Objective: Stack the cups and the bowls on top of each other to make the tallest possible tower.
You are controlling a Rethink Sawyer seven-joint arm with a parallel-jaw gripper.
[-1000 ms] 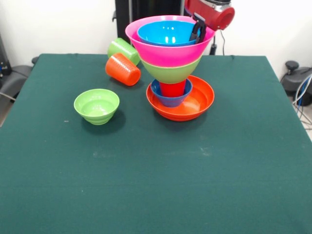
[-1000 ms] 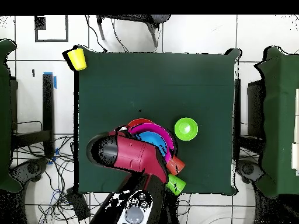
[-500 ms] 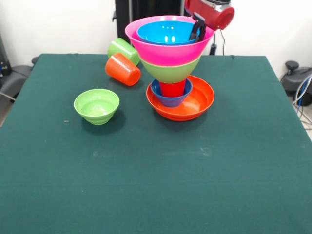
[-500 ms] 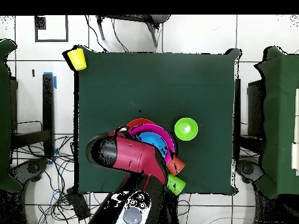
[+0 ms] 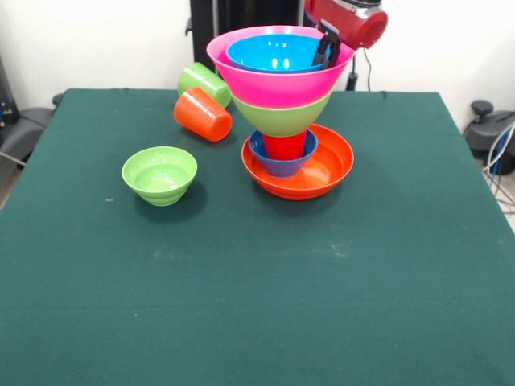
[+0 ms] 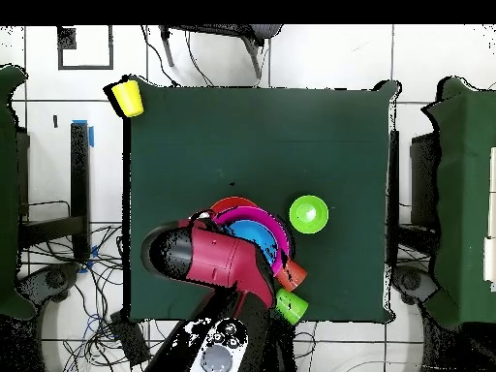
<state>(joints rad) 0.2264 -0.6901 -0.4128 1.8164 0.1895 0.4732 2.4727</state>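
- The tower (image 5: 282, 112) is standing on the green table (image 5: 257, 305), taken here as the landmark: wide orange bowl (image 5: 318, 173) as base, small dark blue bowl (image 5: 278, 163) in it, red cup (image 5: 285, 146) inside that, then large green bowl (image 5: 282, 121), pink bowl (image 5: 273, 84) and blue bowl (image 5: 273, 55) on top.
- Small green bowl (image 5: 159, 174) is sitting alone left of the tower in the front view, well apart.
- Orange cup (image 5: 203, 114) and light green cup (image 5: 203, 82) are lying on their sides, touching each other, just behind-left of the tower.
- Yellow cup (image 6: 126, 97) is lying at a table corner, far from the tower, seen from overhead only.
- Gripper (image 5: 326, 50) is dipping over the pink bowl's rim beside the blue bowl; its fingers are closed.
- From overhead the arm (image 6: 218, 262) is covering much of the tower.
- Count: six bowls, four cups.
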